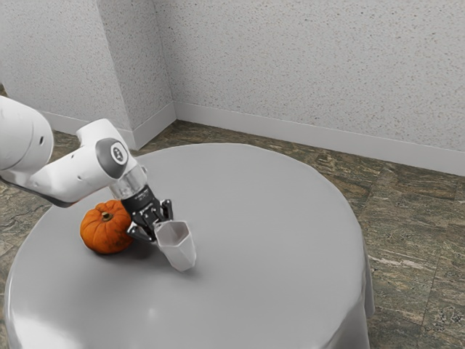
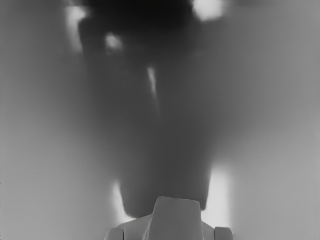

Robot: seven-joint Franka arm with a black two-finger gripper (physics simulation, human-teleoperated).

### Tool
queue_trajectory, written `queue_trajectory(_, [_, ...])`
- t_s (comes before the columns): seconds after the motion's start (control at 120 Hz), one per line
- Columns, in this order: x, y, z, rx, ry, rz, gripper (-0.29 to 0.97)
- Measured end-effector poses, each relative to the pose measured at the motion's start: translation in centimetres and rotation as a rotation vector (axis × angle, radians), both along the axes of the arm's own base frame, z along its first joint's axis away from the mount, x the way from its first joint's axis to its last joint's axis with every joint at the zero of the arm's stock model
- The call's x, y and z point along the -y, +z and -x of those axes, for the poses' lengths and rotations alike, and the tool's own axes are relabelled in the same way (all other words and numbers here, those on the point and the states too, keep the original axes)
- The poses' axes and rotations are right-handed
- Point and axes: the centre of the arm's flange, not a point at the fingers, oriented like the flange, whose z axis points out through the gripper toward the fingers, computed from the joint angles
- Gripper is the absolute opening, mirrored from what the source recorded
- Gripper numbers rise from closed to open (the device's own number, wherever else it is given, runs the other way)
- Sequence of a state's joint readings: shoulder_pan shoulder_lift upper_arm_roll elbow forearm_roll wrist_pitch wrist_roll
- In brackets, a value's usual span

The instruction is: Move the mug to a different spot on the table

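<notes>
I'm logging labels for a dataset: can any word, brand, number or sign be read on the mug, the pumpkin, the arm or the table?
No readable text anywhere.
The mug is plain white, with no print.
The pumpkin and the table have no markings.
The joint cap on the arm carries small pale marks, too small to read.

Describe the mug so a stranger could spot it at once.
On the round grey table, find the orange pumpkin toward the exterior view's left. Beside it, toward that view's right, at the gripper, is the mug: pale, faceted and tilted, where the pumpkin is round and orange.
</notes>
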State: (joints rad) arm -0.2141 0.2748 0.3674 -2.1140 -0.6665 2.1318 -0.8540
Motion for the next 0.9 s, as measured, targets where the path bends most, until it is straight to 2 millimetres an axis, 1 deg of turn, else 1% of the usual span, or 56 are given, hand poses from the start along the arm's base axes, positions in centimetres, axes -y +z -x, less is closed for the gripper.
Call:
queue_trajectory(0.108, [-0.4, -0.1, 0.0, 0.009, -0.019, -0.011, 0.08])
queue_trajectory(0.15, [-0.4, -0.2, 0.0, 0.012, -0.026, -0.013, 0.16])
queue_trajectory(0.317, [-0.5, -0.3, -0.1, 0.031, -0.046, -0.023, 0.42])
queue_trajectory(0.408, [-0.6, -0.1, -0.2, 0.040, -0.060, -0.030, 0.51])
queue_trajectory(0.508, [-0.7, 0.4, -0.5, 0.063, -0.078, -0.050, 0.57])
queue_trajectory(0.583, [-1.4, 0.6, -0.8, 0.088, -0.080, -0.078, 0.60])
queue_trajectory(0.675, [-3.5, 1.7, -1.4, 0.121, -0.080, -0.132, 0.63])
queue_trajectory(0.708, [-4.5, 2.4, -1.7, 0.136, -0.082, -0.157, 0.64])
queue_trajectory(0.758, [-6.1, 4.7, -2.5, 0.178, -0.091, -0.202, 0.65])
queue_trajectory(0.775, [-6.7, 6.0, -2.8, 0.196, -0.098, -0.220, 0.65])
queue_trajectory(0.833, [-8.3, 11.4, -3.9, 0.256, -0.143, -0.279, 0.66])
queue_trajectory(0.9, [-8.6, 17.5, -4.2, 0.288, -0.230, -0.332, 0.66])
